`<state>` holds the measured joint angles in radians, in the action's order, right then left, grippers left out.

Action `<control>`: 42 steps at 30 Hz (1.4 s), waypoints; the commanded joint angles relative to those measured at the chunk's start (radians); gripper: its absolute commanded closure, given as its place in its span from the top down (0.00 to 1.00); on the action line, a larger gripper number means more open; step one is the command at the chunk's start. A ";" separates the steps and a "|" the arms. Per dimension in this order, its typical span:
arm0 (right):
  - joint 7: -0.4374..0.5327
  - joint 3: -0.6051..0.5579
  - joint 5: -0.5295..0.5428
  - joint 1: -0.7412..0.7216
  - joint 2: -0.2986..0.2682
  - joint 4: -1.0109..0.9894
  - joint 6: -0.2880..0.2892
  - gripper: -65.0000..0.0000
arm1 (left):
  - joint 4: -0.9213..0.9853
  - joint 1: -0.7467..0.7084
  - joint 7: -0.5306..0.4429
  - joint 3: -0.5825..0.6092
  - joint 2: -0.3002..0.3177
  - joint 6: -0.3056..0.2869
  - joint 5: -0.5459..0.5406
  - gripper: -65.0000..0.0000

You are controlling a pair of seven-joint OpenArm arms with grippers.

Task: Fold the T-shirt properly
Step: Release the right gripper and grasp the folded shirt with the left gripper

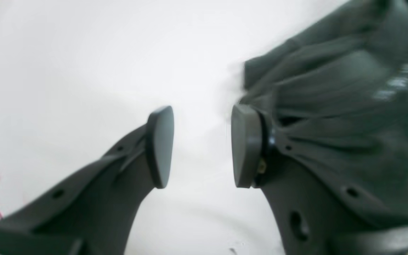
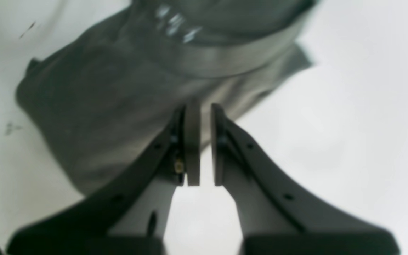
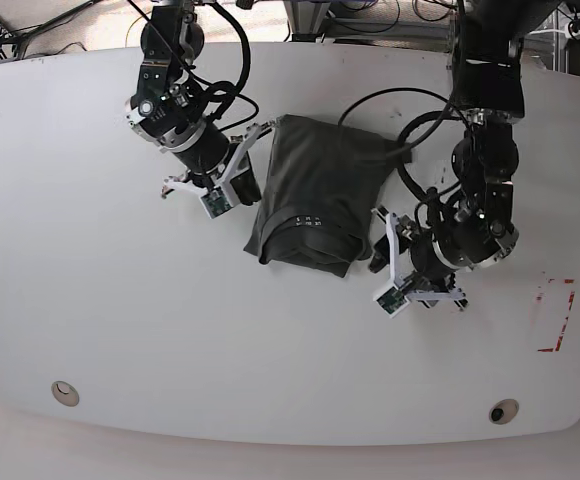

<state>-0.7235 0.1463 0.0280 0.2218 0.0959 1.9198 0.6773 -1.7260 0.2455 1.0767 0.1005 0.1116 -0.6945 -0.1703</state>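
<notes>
Dark charcoal T-shirt (image 3: 315, 190) lying folded into a compact, roughly rectangular bundle near the middle of the white table (image 3: 90, 300), toward the far side; neck band with its white-printed label (image 3: 311, 219) facing up at the near end of the bundle; fabric creased, one corner poking out at the near left.

Left gripper (image 1: 202, 145) just beside the shirt's right edge in the base view; jaws apart, with bare white table showing between the pads (image 1: 161, 145); nothing between them; shirt folds bunched right behind one finger in the wrist view (touching or only close, cannot tell; picture blurred).

Right gripper (image 2: 204, 145) at the shirt's opposite edge, on the left of the base view; jaws drawn nearly together, only a thin slit of table between the pads (image 2: 192, 148); no cloth pinched in the slit; shirt lying beyond and to one side of the fingertips.

Red tape marks (image 3: 555, 315) on the table, well apart from the shirt; two small round fittings (image 3: 65, 392) near the front edge.
</notes>
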 commanded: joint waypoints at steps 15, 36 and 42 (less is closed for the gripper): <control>-0.104 0.316 0.010 -0.100 -0.041 0.077 0.021 0.50 | -0.207 -0.170 -0.014 0.290 -0.152 0.619 -0.018 0.71; -0.104 0.326 0.019 -0.086 -0.038 0.074 0.021 0.48 | 0.044 -0.421 -0.481 0.368 -0.184 0.750 0.300 0.71; -0.104 0.330 0.076 -0.077 -0.051 0.054 0.021 0.48 | 0.157 -0.418 -0.590 0.364 -0.175 0.838 0.302 0.72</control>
<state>-0.8459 0.4740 0.0891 0.1478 0.0570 1.9667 0.6968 -1.5848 -0.1780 0.4942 0.4656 -0.0601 0.1112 0.1249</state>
